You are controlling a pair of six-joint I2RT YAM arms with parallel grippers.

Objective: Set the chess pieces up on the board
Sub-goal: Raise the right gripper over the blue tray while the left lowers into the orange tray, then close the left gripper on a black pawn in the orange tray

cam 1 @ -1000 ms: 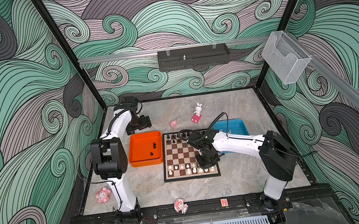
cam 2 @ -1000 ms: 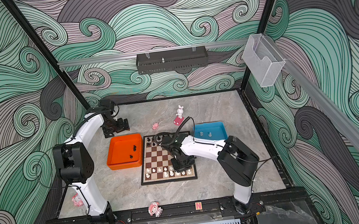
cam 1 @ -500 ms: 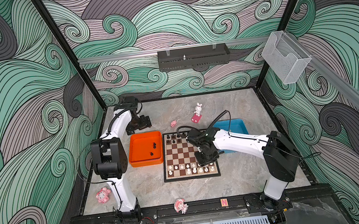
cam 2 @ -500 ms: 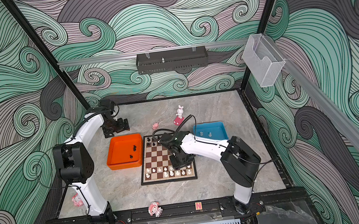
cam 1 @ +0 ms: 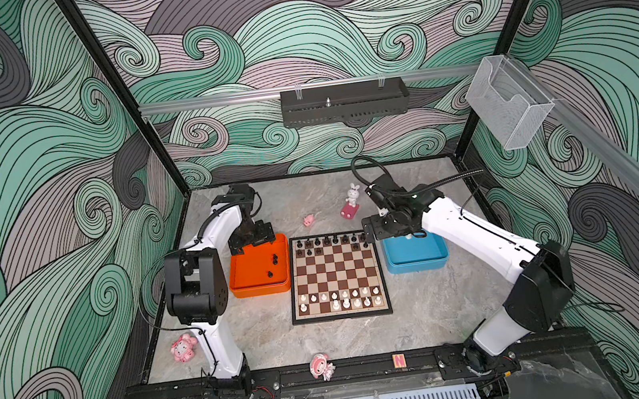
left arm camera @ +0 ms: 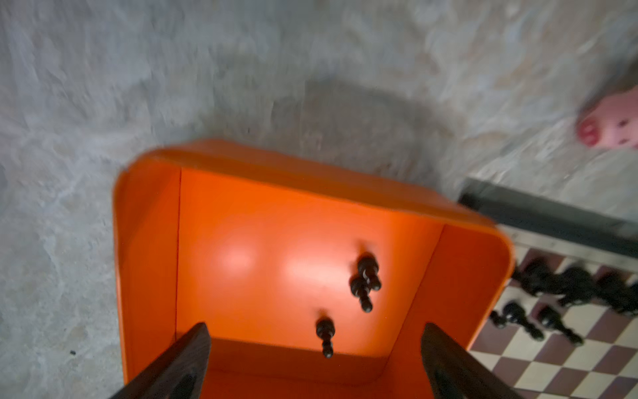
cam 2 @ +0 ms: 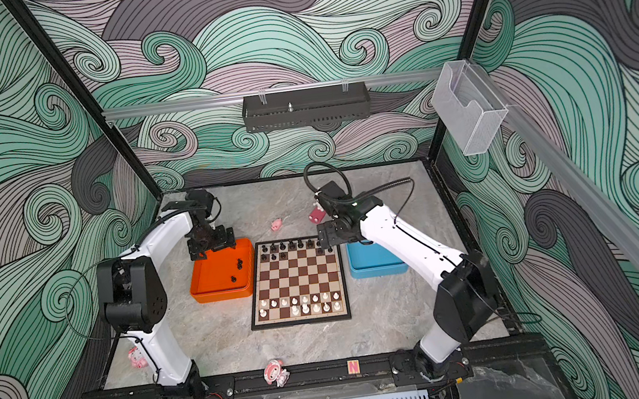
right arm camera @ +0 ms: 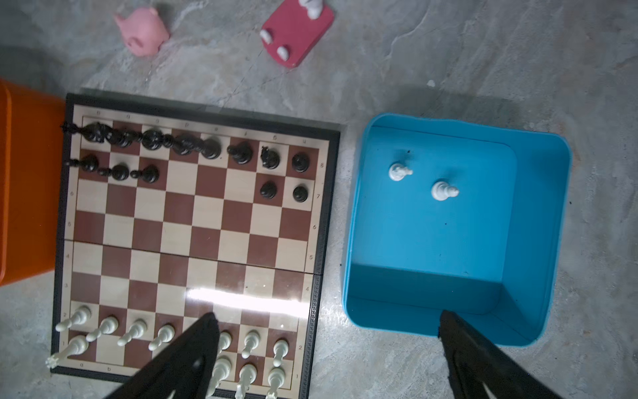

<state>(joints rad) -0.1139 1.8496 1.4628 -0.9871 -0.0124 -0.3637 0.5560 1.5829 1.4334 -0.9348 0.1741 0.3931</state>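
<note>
Board [cam 1: 335,267] lies flat mid-desk [cam 1: 425,316], with the orange tray [cam 1: 260,290] just beside its left edge and the blue tray [cam 1: 417,266] just beside its right edge. Black chess pieces [cam 1: 327,242] fill the far row. The next row holds five black pawns [right arm camera: 119,171], three at one end and two at the other. White chess pieces [cam 1: 339,300] stand in the two near rows. Three loose black pawns [left arm camera: 364,283] sit in the orange tray, two touching and one apart. Two loose white pieces [right arm camera: 443,191] sit in the blue tray, near each other; both stand upright. Left fingers [left arm camera: 179,366] are wide apart, holding nothing, above the orange tray's far side; that wrist view is blurred. Right fingers [right arm camera: 186,355] are also wide apart and holding nothing: one over the board's right edge, the other over the blue tray. Pink pig toy [cam 1: 308,220] and rabbit figure [cam 1: 351,202] sit on the desk beyond the board.
</note>
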